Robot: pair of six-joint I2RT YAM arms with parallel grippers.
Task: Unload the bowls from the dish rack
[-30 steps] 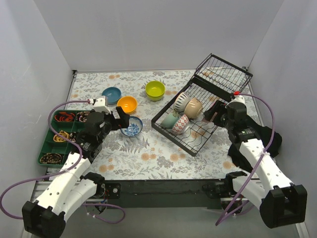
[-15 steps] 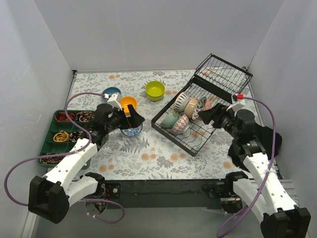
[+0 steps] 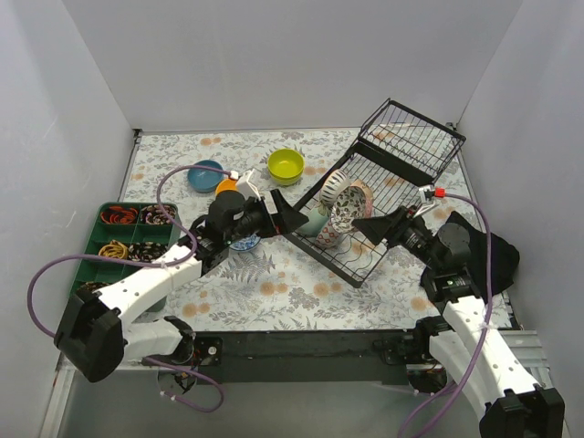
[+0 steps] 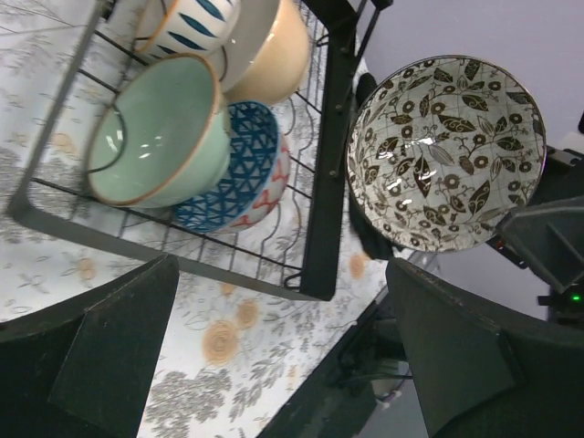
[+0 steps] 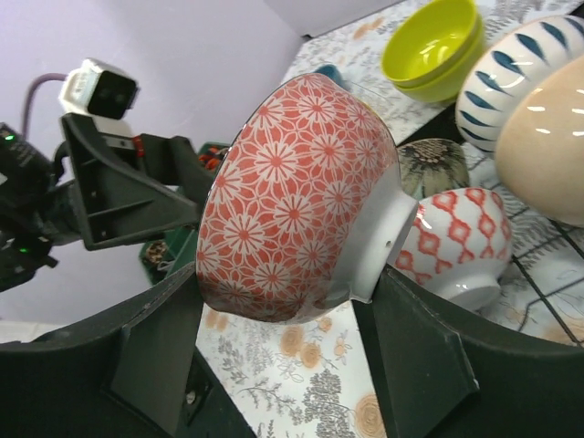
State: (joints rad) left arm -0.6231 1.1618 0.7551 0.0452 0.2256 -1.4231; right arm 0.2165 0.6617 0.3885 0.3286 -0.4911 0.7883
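Note:
The black wire dish rack [image 3: 401,173] sits at the right. My right gripper [image 3: 372,224] is shut on a red-pink floral bowl [image 3: 347,208] and holds it tilted on its side above the rack's near part; the right wrist view shows the gripper [image 5: 283,285] and the bowl [image 5: 292,196] between its fingers. My left gripper [image 3: 285,215] is open and empty at the rack's left edge. Its wrist view shows a pale-green bowl [image 4: 155,132], a blue-and-red patterned bowl [image 4: 246,173], a beige bowl [image 4: 269,50] and a striped bowl [image 4: 187,20] in the rack, and the held bowl's inside [image 4: 447,151].
On the table stand a lime bowl [image 3: 286,165], a blue bowl [image 3: 204,175], an orange bowl [image 3: 226,187] and a blue-white bowl [image 3: 243,243], the last two partly hidden by my left arm. A green compartment tray [image 3: 117,245] lies at the left. The rack's raised tier [image 3: 411,137] stands at the back.
My right gripper closed on the red-pink bowl and lifted it out of the rack toward the left. My left arm swung right, from the blue-white bowl to the rack's edge.

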